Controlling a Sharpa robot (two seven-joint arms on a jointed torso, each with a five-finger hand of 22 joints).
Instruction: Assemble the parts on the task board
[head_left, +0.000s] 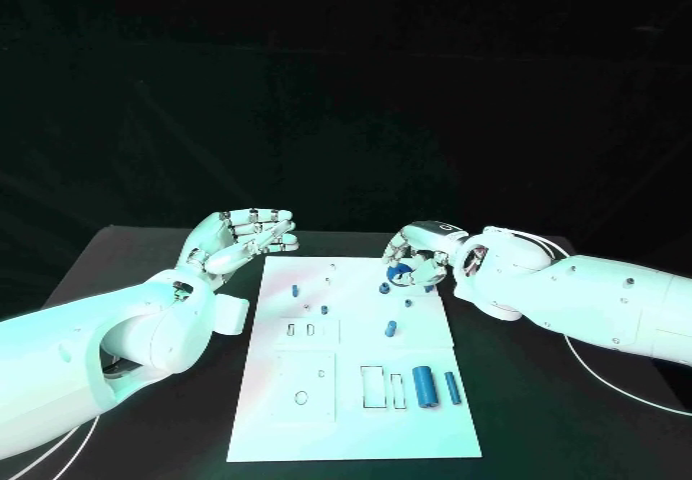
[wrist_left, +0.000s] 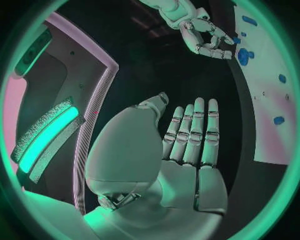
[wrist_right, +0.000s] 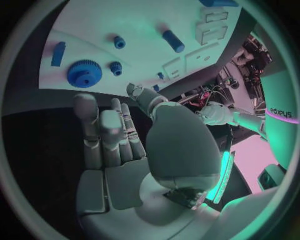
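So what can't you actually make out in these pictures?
- Head view: the right hand hangs over the board's far corner, hiding most of the gear beneath; whether it touches the gear cannot be told.
- Head view: the small parts are too tiny to tell their shapes.
- Right wrist view: the long part is cut off by the picture's edge.

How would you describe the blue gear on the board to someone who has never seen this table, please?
Find the white task board in the middle of the black table, then its far right corner, just below the right hand. The gear lies flat there: a round toothed disc, far wider than the small blue pegs and bars beside it.
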